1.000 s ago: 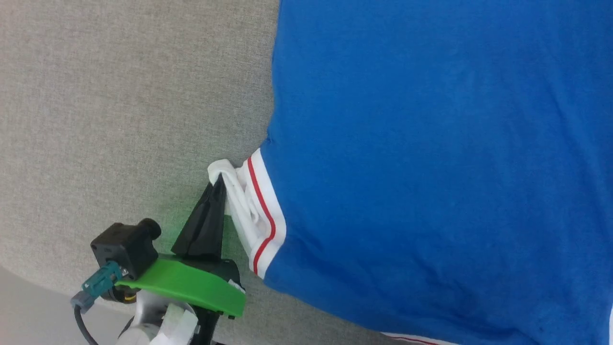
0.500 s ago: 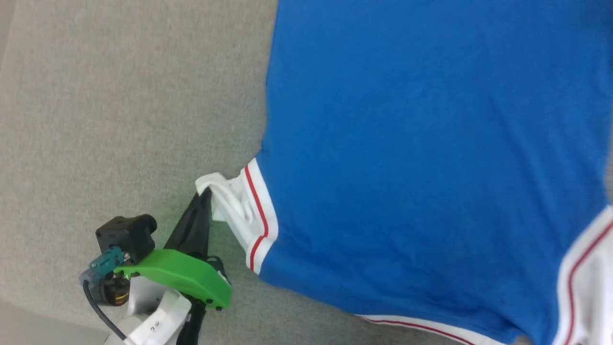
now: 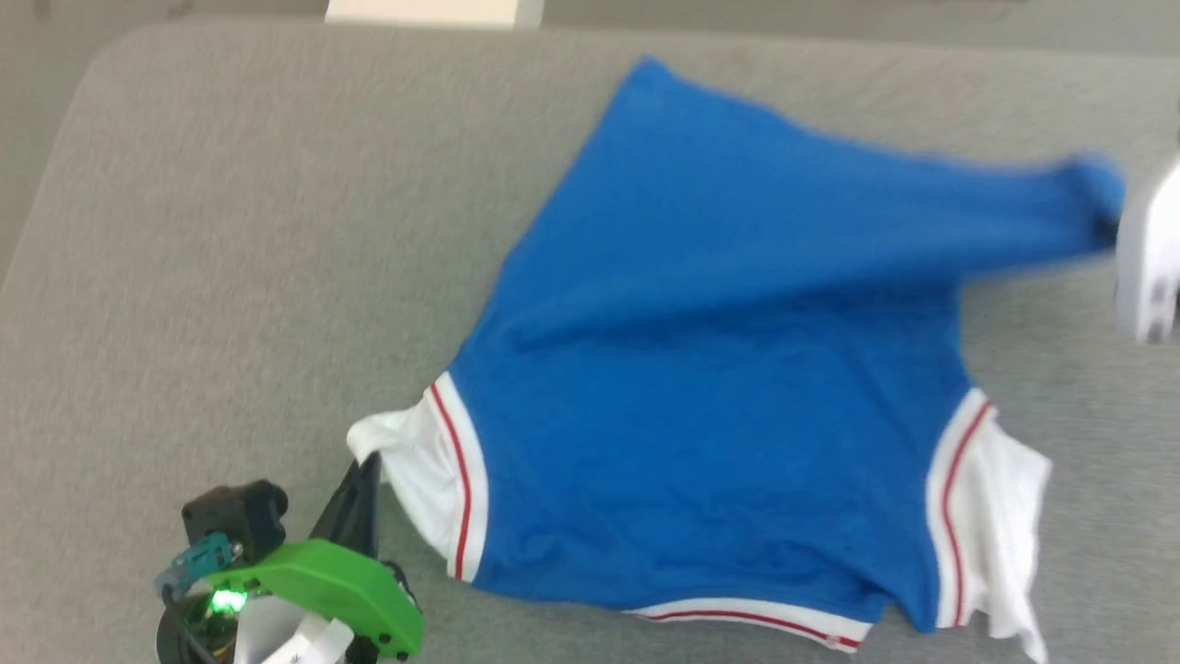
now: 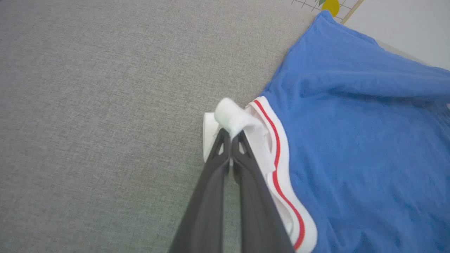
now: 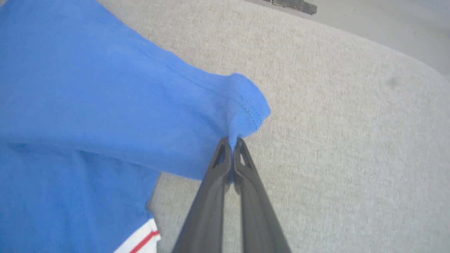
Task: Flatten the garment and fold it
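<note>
Near left: left tool (image 4: 230, 140), fingers pressed together, pinching the bunched end of a white, red-striped sleeve (image 4: 242, 123). Far right: right tool (image 5: 230, 142), likewise pressed together, pinching a blue hemmed corner, held well off the surface. Between the two, the garment (image 3: 719, 415): bright blue T-shirt, pulled on a diagonal across the grey bench (image 3: 230, 231), plain side up, with a raised fold running from mid-body to the held corner. Near right, second white sleeve (image 3: 996, 498), crumpled and unheld. Judged early in the task: spreading under way, not yet flat, no fold made. Left to do: lowering the raised corner, smoothing both sleeves, then folding. Plenty of bare bench to the left but little on the far side. Rounded far-left bench corner well apart from the cloth. Near the striped hem, room cannot be told.
</note>
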{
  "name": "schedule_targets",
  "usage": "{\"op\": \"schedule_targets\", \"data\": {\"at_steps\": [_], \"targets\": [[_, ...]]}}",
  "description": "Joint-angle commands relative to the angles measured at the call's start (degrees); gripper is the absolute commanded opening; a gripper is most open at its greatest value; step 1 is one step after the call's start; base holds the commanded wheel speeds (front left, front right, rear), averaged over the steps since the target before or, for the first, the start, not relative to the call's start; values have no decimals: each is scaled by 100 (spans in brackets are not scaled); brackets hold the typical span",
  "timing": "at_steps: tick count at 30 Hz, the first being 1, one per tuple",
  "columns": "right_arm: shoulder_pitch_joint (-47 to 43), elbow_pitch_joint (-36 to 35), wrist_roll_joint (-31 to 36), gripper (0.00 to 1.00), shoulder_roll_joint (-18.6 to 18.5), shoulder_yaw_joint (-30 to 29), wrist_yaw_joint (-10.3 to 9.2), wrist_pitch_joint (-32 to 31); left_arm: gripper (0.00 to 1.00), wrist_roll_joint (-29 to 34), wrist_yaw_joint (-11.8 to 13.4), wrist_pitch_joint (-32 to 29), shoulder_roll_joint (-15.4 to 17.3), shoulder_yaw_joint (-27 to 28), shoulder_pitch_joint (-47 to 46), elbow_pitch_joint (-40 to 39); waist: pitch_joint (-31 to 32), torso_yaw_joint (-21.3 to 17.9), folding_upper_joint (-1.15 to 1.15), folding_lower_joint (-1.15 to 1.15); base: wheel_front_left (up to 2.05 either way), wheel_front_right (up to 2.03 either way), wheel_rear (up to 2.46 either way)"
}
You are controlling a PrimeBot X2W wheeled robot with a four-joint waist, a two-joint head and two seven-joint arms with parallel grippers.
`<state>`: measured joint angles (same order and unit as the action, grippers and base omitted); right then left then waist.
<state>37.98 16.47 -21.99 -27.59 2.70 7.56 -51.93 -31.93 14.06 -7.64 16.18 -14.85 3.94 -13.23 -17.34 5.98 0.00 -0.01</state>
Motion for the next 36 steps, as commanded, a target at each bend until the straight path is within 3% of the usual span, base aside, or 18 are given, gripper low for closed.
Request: {"op": "schedule_targets", "data": {"at_steps": [1,6,12,21,22,23,24,32,36], "targets": [[-429,-179,-104,0,69,-111,-8,-11,0,-79,56,-34,41,38,86,7,709,-609,0,1,0,0,0],[-1940,-1001,-115,0,358,-493,-8,-153,0,-125,94,-94,72,48,214,20,884,-706,0,1,0,0,0],[-3403,-1512,-136,0,929,-710,-8,-370,0,-182,86,-127,69,30,246,120,953,-715,0,1,0,0,0],[-4369,-1559,-93,0,1502,-616,-8,-565,0,-256,56,-115,30,-11,258,299,1021,-642,0,1,0,0,0],[-4361,-1585,-98,12,1546,-636,-8,-504,0,-264,59,-111,30,-8,266,315,1033,-653,0,1,0,0,0],[-4346,-1611,-96,65,1550,-651,-8,-455,0,-270,62,-110,30,-5,273,325,1043,-661,0,1,0,0,0],[-4315,-1652,-107,100,1546,-695,-8,-360,0,-276,64,-111,34,-2,282,336,1059,-670,0,1,0,0,0],[-3814,-2263,146,100,1745,-1548,-8,1000,0,-291,73,-119,81,7,311,341,1177,-748,0,1,0,0,0],[-3494,-2518,184,100,1687,-1508,-8,2053,0,-287,85,-116,95,6,310,337,1205,-765,0,1,0,0,0]]}}
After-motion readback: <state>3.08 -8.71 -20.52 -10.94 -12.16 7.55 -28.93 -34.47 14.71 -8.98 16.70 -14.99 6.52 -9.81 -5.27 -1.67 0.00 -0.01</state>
